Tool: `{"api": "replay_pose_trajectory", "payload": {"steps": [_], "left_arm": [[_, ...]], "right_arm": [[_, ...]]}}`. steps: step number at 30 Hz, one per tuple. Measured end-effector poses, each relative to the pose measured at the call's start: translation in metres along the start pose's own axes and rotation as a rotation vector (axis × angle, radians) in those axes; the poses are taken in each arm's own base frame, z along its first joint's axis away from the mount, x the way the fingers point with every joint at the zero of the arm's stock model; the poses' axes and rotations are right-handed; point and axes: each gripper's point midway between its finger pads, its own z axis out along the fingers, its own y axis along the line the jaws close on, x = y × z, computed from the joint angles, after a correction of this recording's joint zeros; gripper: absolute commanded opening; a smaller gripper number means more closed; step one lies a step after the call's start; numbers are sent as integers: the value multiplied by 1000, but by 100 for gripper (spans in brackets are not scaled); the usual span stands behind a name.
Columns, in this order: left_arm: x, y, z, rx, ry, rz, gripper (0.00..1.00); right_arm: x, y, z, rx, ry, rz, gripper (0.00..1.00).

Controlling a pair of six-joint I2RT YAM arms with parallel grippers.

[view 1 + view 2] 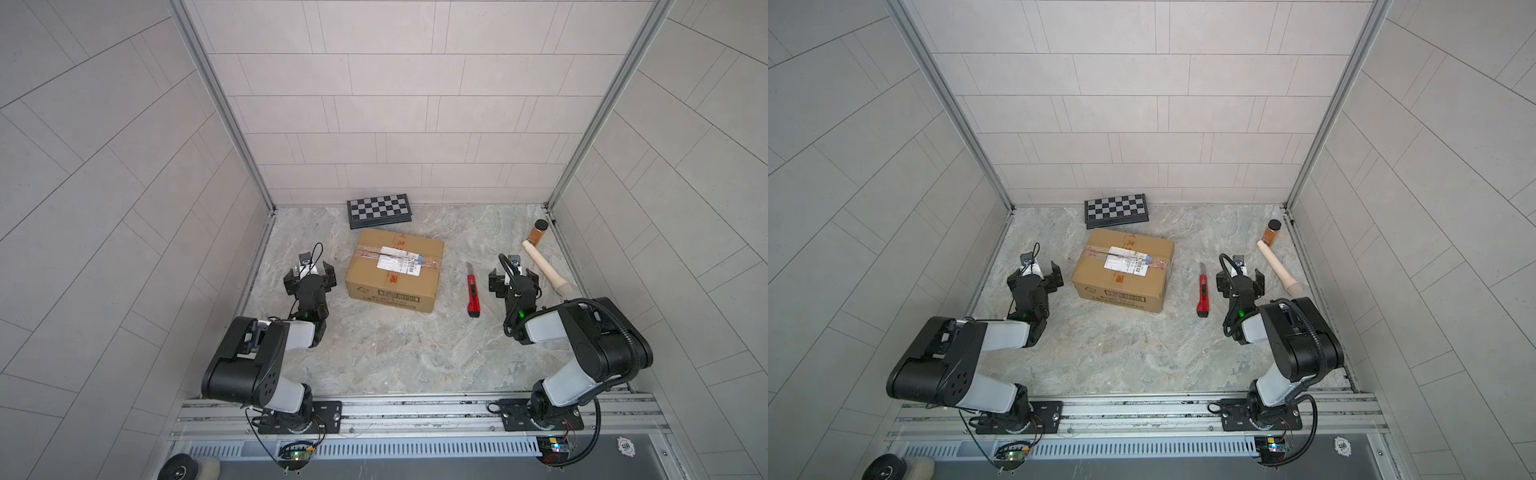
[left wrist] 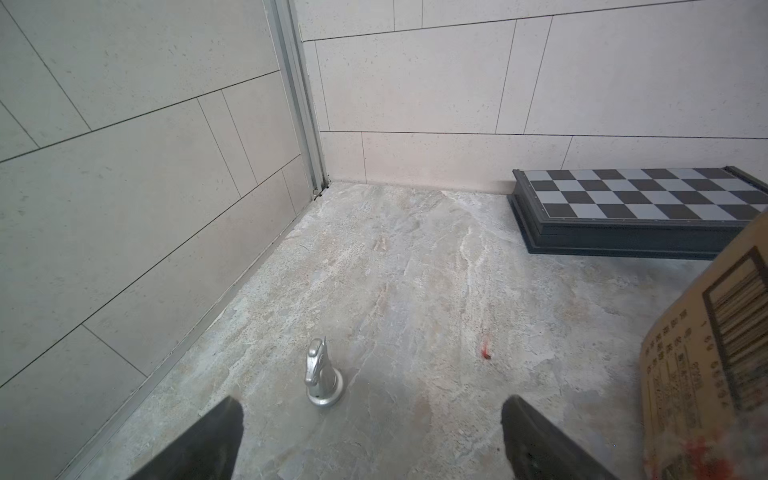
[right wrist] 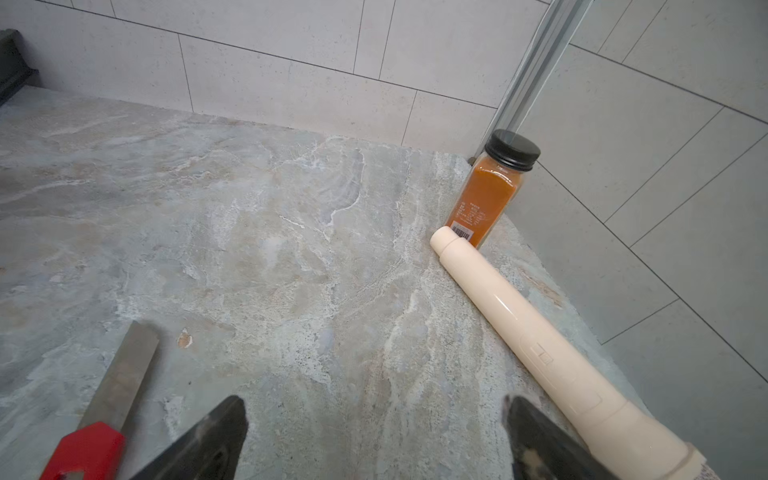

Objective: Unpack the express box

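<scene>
The express box sits on the table, top flaps down, tape and a white label across its seam. My left tool hangs just left of the box, jaws spread wide, empty. A silver chess knight stands left of the box. My right tool hangs well right of the box, equally wide and empty. A red box cutter lies right of the box, nearer than that tool. A checkered board case lies just behind the box.
</scene>
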Motion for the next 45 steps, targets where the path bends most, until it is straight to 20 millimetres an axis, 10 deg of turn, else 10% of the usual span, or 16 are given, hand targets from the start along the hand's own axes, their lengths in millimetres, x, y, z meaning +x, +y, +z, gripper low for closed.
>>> {"api": "replay_pose_trajectory", "payload": {"steps": [45], "left_arm": [[-12,-2,-13,-17,-8,27,100]], "right_arm": [[-1,-1,-3,16,40,-15,99]]}}
